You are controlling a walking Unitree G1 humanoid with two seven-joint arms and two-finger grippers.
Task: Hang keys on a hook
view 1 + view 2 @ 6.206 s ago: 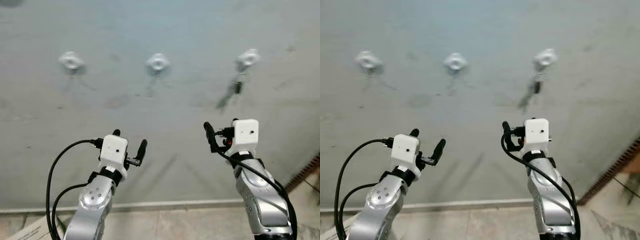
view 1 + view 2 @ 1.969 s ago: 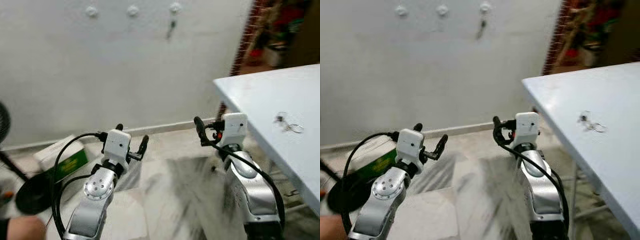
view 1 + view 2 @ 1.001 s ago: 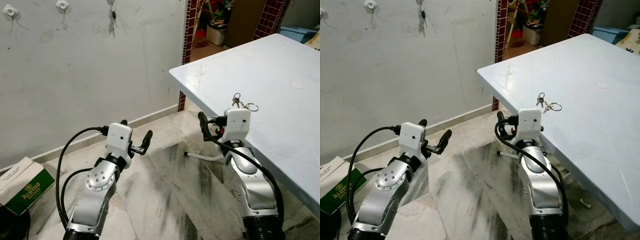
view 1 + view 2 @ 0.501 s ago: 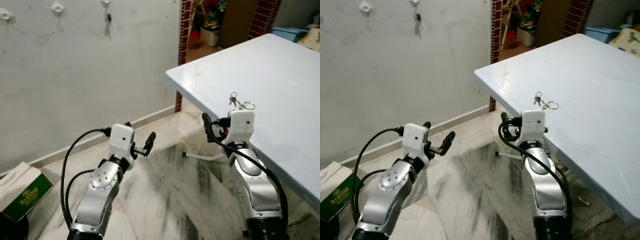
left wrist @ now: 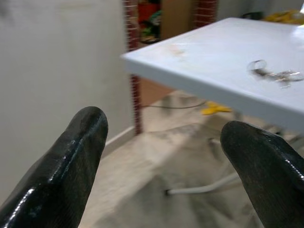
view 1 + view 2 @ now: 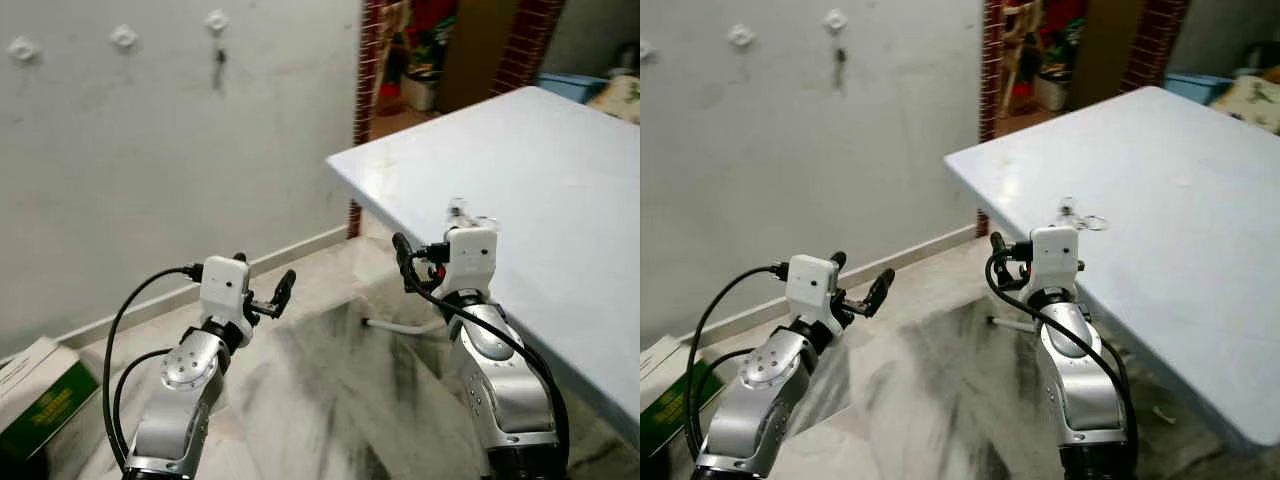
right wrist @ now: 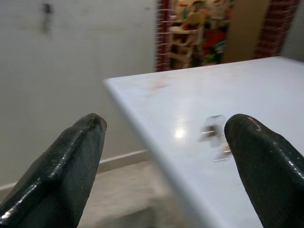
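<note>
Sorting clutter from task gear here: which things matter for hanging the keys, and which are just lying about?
For the job: keys on the table; wall hooks; right gripper, open; left gripper, open.

Lying about: green box; white pipe on the floor; doorway clutter.

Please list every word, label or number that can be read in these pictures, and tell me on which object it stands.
Green and white box on the floor by the wall: it carries yellow lettering, too blurred to read now.
White camera housings on the wrists, the table, the wall and its hooks: no text visible.
</note>
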